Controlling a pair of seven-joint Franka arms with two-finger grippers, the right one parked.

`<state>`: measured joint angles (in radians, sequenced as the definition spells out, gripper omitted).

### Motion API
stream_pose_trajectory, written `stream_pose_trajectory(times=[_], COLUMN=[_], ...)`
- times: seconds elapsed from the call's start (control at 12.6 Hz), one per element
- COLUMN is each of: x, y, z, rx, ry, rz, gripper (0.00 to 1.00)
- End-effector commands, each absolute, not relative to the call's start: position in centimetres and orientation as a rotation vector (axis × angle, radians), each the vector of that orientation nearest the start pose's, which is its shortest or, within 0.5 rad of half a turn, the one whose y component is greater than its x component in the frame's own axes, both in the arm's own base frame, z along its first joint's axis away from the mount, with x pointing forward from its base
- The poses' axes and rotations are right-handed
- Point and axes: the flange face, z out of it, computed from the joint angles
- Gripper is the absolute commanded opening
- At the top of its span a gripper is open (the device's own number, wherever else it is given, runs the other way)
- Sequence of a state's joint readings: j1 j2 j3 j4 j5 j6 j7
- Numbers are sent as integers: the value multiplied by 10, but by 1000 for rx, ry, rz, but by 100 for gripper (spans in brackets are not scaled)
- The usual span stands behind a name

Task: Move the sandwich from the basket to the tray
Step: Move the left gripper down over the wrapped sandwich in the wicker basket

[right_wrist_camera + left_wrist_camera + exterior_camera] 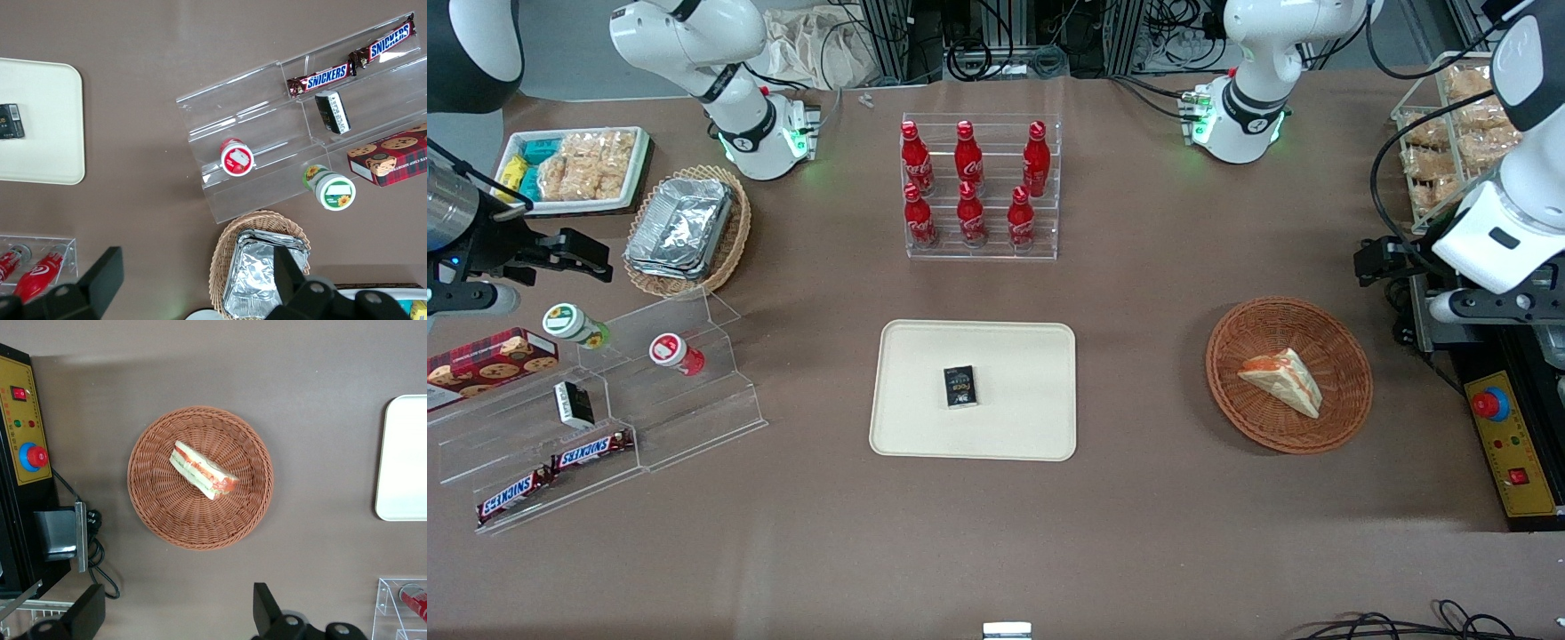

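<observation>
While the sandwich [1282, 380] lies in the basket [1343, 333], the hand [177, 620] hangs spread above.

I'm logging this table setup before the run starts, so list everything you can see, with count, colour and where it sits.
sandwich: one, pale bread with orange-red filling, in the basket
basket: one, reddish-brown wicker, toward the working arm's end
tray: one, cream, mid-table
black packet: one, on the tray
cola bottles: six, red, in a clear rack farther from the front camera than the tray
foil trays: stacked, silver, in a tan basket toward the parked arm's end
Snickers bars: two, brown, on the clear stepped stand
small pots: two, one red-lidded, one green-lidded, on that stand
cookie box: one, red, beside the stand
gripper: one, black, open, above the table beside the basket
</observation>
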<state>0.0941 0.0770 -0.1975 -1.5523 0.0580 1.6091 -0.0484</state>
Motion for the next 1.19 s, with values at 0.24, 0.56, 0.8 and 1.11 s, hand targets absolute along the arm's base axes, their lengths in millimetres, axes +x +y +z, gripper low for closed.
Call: stream_pose_trajectory(times=[0.24,0.56,0.8,1.11], x=[590,613,618,640], y=[-49,-39,-21,-13], z=[583,524,471,397], rx=[-3131,-3114,-3099,-2980], ry=[82,-413,-616,-848], rz=[91,191,100,129], gripper=[100,100,100,100])
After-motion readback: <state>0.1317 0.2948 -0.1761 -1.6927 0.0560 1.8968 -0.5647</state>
